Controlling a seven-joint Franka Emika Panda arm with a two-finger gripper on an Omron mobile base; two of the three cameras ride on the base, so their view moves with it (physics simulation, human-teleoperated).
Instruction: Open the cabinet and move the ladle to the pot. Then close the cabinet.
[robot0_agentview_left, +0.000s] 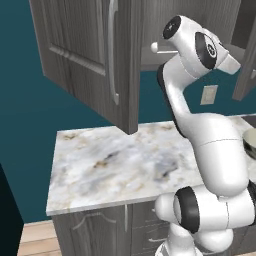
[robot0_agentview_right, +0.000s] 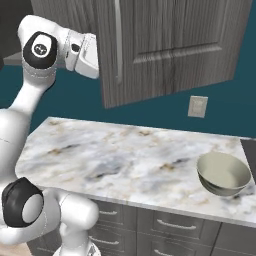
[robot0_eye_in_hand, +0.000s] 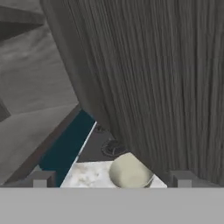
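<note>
I read the cabinet (robot0_agentview_right: 170, 50) door as swung open, fingers (robot0_eye_in_hand: 43, 178) spread wide and empty — ladle transfer to the pot (robot0_agentview_right: 223, 173), lower right, and closing remain.

Lighting's flat and even everywhere, no real glare, just a soft sheen on the marble counter (robot0_agentview_right: 125, 160), faint shading under the cabinet (robot0_agentview_left: 95, 55), and everything's kinda low-res soft.
</note>
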